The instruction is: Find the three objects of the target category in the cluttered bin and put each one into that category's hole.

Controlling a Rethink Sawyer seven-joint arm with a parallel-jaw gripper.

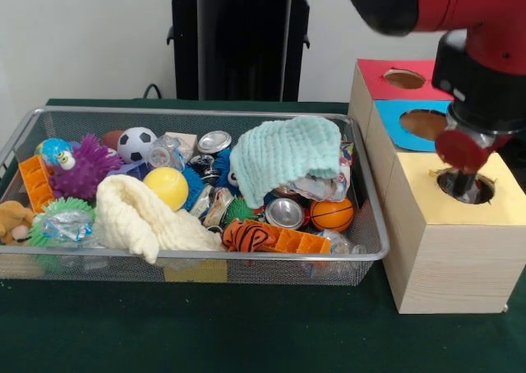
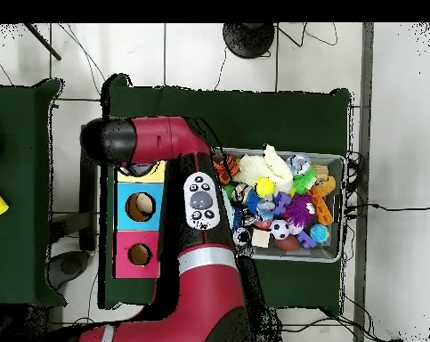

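My gripper (image 1: pixel 465 186) hangs down into the round hole of the yellow-topped wooden box (image 1: pixel 497 213). Its tip is sunk in the hole, so what it carries, if anything, is hidden. The wire bin (image 1: pixel 197 112) to the left holds crushed silver cans (image 1: pixel 284 213), a basketball (image 1: pixel 332 215), a yellow ball (image 1: pixel 167 186), a soccer ball (image 1: pixel 136 143), a mint cloth (image 1: pixel 286 153) and a cream cloth (image 1: pixel 140 217). In the overhead view the red arm (image 2: pixel 196 223) covers most of the yellow box (image 2: pixel 170 172) and the gripper itself.
Behind the yellow box stand a blue-topped box (image 1: pixel 411 110) and a red-topped box (image 1: pixel 378 71), each with a hole; they show in the overhead view as blue box (image 2: pixel 125 207) and red box (image 2: pixel 125 254). A purple spiky toy (image 1: pixel 82 169) and a tiger toy (image 1: pixel 251 236) lie in the bin (image 2: pixel 344 205).
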